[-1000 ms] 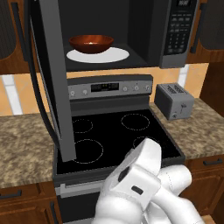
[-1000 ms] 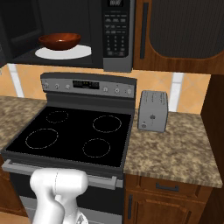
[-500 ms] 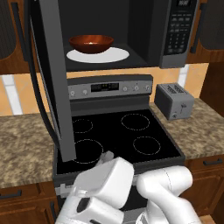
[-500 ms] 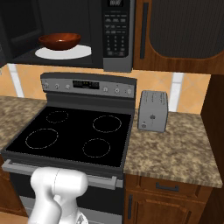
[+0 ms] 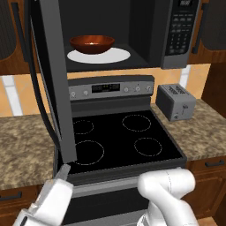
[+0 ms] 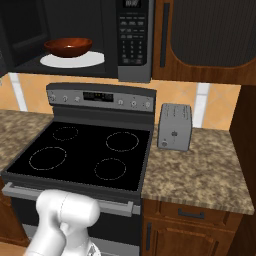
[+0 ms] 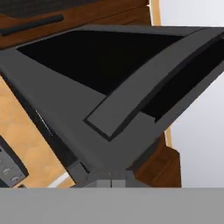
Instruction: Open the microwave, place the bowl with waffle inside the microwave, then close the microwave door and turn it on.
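The gripper (image 5: pixel 65 168), jaws together and holding nothing, sits just under the lower corner of the open door (image 5: pixel 52 75), above the stove's (image 5: pixel 123 141) front left edge. Farther back, the bowl (image 5: pixel 92 43) rests on the turntable (image 5: pixel 99 56) inside the microwave (image 6: pixel 131 40).
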Controlling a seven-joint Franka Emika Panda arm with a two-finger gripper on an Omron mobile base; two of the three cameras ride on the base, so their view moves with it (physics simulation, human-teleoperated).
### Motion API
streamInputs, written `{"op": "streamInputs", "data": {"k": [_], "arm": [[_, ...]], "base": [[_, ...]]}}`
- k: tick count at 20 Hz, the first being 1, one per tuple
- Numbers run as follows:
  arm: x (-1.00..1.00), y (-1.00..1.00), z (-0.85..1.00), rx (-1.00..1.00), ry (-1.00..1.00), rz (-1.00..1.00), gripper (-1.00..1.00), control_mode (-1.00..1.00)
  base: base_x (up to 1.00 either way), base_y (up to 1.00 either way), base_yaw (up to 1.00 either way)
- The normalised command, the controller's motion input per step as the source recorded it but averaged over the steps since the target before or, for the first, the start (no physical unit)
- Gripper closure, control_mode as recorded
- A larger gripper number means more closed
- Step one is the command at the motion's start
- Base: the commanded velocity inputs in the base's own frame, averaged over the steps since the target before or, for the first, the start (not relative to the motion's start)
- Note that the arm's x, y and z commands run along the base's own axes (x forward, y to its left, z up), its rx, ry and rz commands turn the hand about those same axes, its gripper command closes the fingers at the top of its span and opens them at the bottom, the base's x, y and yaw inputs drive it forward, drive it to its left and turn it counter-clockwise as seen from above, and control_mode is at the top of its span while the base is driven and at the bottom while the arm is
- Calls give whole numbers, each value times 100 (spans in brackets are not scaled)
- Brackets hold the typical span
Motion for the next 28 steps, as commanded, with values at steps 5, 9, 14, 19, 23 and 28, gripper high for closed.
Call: {"op": "streamInputs", "data": {"k": [5, 9, 14, 19, 23, 28], "arm": [[22, 98, -42, -12, 0, -8, 100, -100], [69, 99, -32, -8, 3, -5, 100, -100], [84, 50, -25, -2, 4, -6, 100, -100], [98, 30, -13, 0, 1, -5, 100, -100], [97, 31, 0, 0, 0, 0, 100, -100], [76, 1, 7, 0, 2, 0, 100, -100]], "base": [[0, 0, 0], [0, 0, 0], [0, 0, 0], [0, 0, 0], [0, 0, 0], [0, 0, 0]]}}
